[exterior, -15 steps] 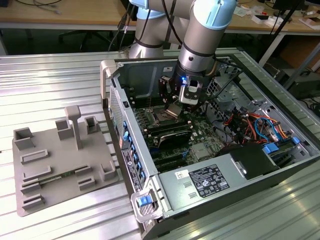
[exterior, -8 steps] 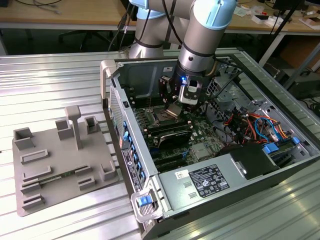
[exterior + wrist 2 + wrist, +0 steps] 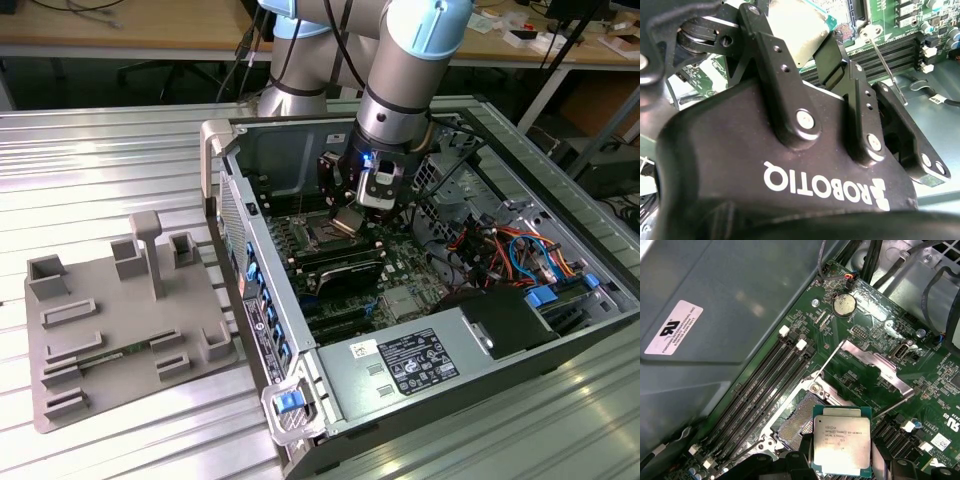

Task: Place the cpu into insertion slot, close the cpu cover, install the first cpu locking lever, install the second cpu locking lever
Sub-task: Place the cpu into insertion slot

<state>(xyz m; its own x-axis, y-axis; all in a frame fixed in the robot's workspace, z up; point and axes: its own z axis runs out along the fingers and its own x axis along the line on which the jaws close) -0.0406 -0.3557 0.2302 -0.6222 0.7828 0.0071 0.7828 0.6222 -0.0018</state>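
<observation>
Ribbed metal tabletop (image 3: pixel 120 150) fills the exterior view, with a grey plastic fixture tray (image 3: pixel 110 330) at the exterior view's left and an open computer case (image 3: pixel 400 370) across the middle and right. Above the green board in the case hangs the gripper (image 3: pixel 352 212), its fingers pinching the chip (image 3: pixel 346 222) by two opposite edges. The chip sits tilted, just above and beside the dark square socket (image 3: pixel 325 238), not yet in it.

In the second wrist view, the black fingers (image 3: pixel 765 55) clamp either side of the chip's pale metal top (image 3: pixel 795 30). Beyond them a thin wire locking lever (image 3: pixel 886 72) stands free of the board.

In the first wrist view, the chip (image 3: pixel 841 440) hovers near the bare socket (image 3: pixel 795 422), partly overlapping its rim. The silver cover (image 3: pixel 875 367) is swung up and open beyond the socket.

The chip looks light, stiff and flat, so an edge grip suits it. Its underside and the socket's fine contacts are probably fragile, so it likely needs to go in level and without pressing.
</observation>
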